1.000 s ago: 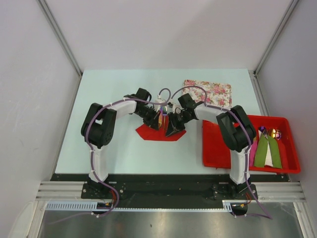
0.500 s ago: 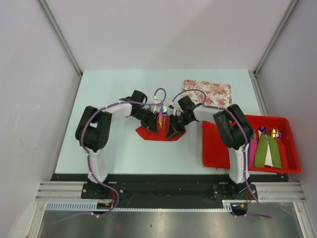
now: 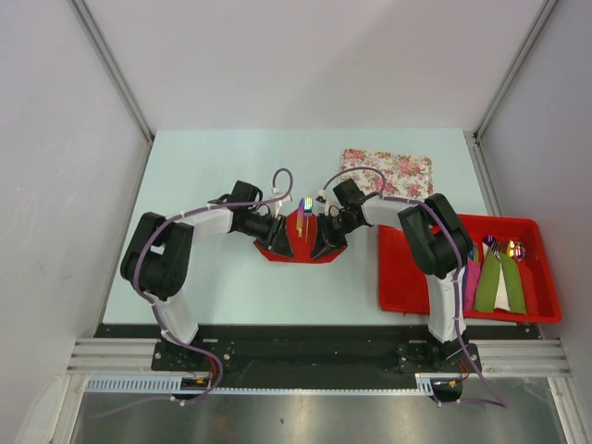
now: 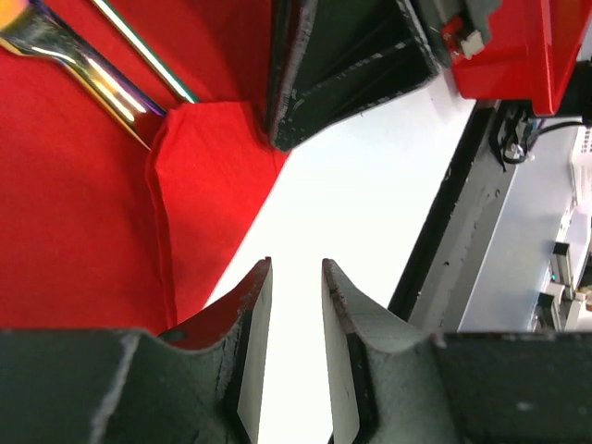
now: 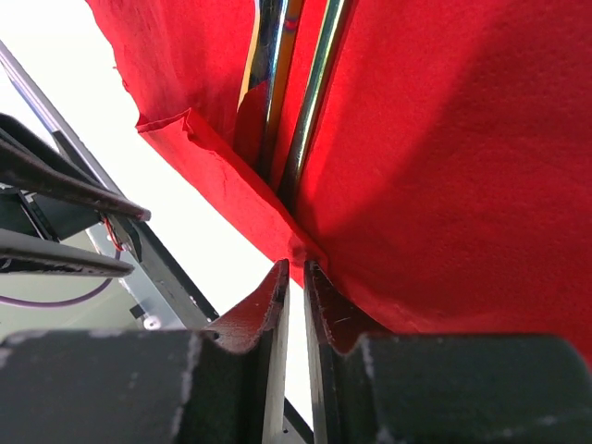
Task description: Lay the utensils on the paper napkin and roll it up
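Observation:
The red paper napkin (image 3: 298,248) lies on the table between my two grippers, with the iridescent utensils (image 3: 305,215) on it. In the left wrist view a folded napkin corner (image 4: 199,176) covers the utensils' (image 4: 83,69) lower ends. My left gripper (image 3: 279,237) (image 4: 296,265) is open at the napkin's (image 4: 83,231) edge, with only bare table between its fingers. My right gripper (image 3: 324,240) (image 5: 296,265) stands with a narrow gap, its tips right at a raised napkin fold (image 5: 231,185) beside the utensils (image 5: 296,111). Nothing shows between its pads.
A floral mat (image 3: 388,171) lies behind the right arm. A red tray (image 3: 407,277) at the right holds green rolls (image 3: 499,282), a pink roll (image 3: 474,277) and more cutlery (image 3: 504,248). The right gripper's fingers (image 4: 342,65) reach into the left wrist view.
My left gripper has opened and let go of the napkin, and its arm has swung to the left. The utensils now show more. The right gripper has narrowed slightly.

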Controlling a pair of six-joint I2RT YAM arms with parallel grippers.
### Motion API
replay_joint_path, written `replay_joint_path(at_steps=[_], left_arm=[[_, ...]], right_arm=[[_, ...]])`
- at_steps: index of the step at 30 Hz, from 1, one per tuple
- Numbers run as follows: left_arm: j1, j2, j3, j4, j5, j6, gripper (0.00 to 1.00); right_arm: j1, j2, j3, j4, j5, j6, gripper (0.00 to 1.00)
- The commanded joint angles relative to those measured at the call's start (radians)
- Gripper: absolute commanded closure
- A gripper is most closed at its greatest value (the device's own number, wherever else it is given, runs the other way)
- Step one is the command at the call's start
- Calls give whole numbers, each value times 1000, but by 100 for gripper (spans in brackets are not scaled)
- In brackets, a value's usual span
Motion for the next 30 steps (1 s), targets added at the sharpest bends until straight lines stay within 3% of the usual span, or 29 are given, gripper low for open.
replay_joint_path(at_steps=[1,11,17,23,26,30], left_arm=[[8,21,-3,79,5,-64,67],[44,167,68,83,-33,-101,80],[44,190,62,71,-64,-102,84],[44,196,60,70,-68,-108,85],[42,199,60,70,-73,-113,85],[42,206,61,74,-76,-116,86]], right_arm=[[-12,27,-18,-8,82,-18,84],[-17,-1,-25,-1,88,-23,83],[-26,-38,15,-32,85,-57,75],[-69,-118,70,-122,122,-153,53],[-88,-139,93,-167,159,-184,48],[-94,-150,93,-192,122,-225,53]])
